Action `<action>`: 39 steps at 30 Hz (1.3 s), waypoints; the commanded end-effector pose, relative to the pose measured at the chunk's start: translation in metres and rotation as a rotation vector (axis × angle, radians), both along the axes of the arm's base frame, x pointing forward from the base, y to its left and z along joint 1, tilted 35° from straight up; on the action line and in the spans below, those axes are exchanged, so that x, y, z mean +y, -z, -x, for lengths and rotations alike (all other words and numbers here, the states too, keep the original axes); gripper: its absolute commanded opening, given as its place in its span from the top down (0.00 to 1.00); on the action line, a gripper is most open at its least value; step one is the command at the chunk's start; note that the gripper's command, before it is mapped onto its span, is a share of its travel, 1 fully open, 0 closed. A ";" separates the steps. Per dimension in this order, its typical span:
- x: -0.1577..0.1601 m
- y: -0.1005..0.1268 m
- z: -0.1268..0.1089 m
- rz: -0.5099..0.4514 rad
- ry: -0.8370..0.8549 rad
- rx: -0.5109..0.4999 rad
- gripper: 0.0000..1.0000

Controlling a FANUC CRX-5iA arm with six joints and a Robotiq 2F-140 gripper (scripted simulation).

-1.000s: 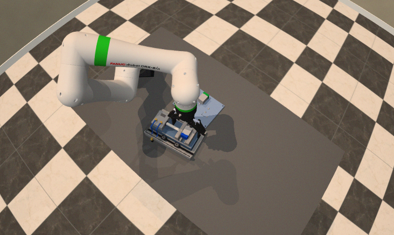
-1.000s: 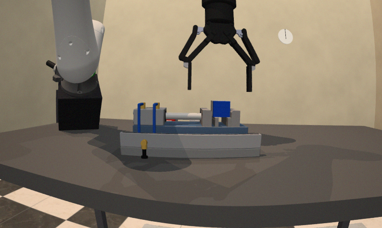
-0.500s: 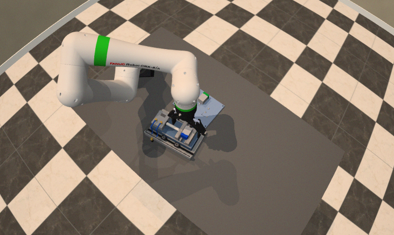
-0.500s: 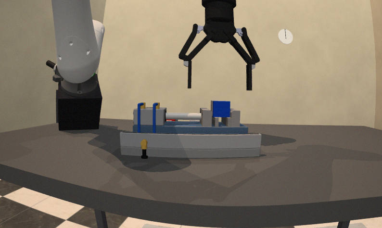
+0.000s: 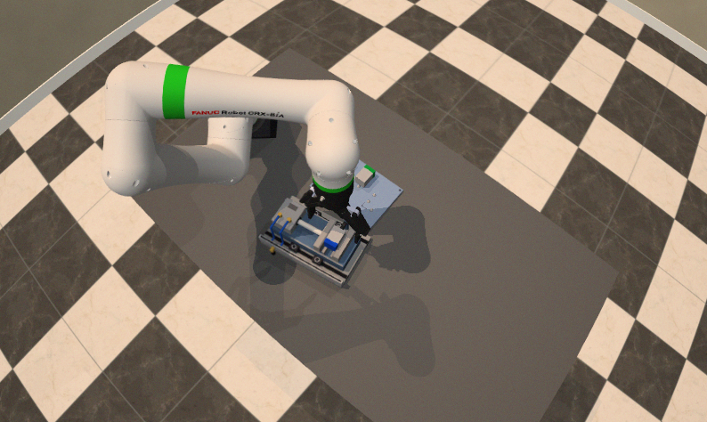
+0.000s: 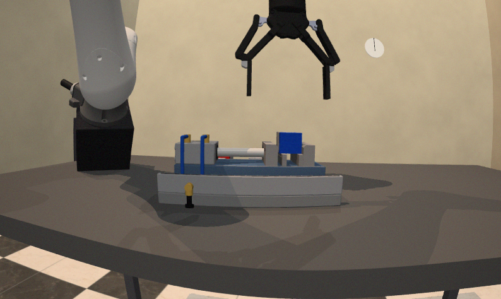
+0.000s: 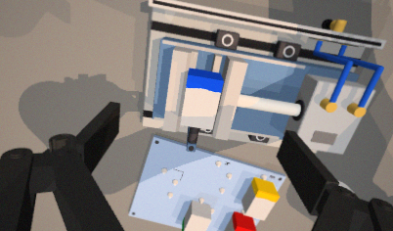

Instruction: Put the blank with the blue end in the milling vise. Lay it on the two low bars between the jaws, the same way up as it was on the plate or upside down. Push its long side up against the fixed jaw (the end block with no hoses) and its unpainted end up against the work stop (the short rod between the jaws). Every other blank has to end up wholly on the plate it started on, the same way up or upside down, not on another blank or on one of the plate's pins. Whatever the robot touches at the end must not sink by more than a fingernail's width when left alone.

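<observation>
Blue end: the painted end of the blank (image 5: pixel 336 235) (image 6: pixel 290 142) (image 7: pixel 202 103) was turned toward the top of the wrist view, so that its unpainted end was presented to the work stop (image 7: pixel 193 134), below it.
Low bars: the blank seemed to be carried on these, between the jaws, right of centre in the exterior view; its underside was largely hidden.
Fixed jaw (image 5: pixel 339 252) (image 6: pixel 309 155) (image 7: pixel 175 90): the blank's long side was set along this block, left of it in the wrist view, presumably for squaring; whether full contact was made at jaw or stop could not be told.
Plate (image 5: pixel 383 198) (image 7: pixel 148 196): at the bottom of the wrist view, yellow-ended (image 7: pixel 260 200) and red-ended (image 7: pixel 243 221) blanks were seen over it, apparently left where they belonged.
Gripper (image 5: pixel 334 228) (image 6: pixel 288 97) (image 7: pixel 201 131): its fingers were spread fully, above the vise; nothing was held or touched.
Placement: judged nearly or wholly finished.
</observation>
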State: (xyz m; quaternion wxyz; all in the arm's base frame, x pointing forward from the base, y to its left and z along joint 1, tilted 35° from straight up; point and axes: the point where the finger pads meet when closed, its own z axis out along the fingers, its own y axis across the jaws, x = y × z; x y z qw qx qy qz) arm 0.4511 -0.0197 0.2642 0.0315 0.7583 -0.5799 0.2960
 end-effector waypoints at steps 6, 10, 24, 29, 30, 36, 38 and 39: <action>0.009 -0.019 0.009 0.000 0.000 -0.001 0.00; 0.013 -0.028 0.014 0.000 0.000 -0.001 0.00; 0.023 -0.049 0.024 0.000 0.000 -0.001 0.00; 0.022 -0.047 0.023 0.000 0.000 -0.001 0.00; 0.022 -0.046 0.023 0.000 0.000 -0.001 0.00; 0.021 -0.044 0.022 0.000 0.000 -0.001 0.00; 0.021 -0.044 0.022 0.000 0.000 -0.001 0.00; 0.021 -0.044 0.022 0.000 0.000 -0.001 0.00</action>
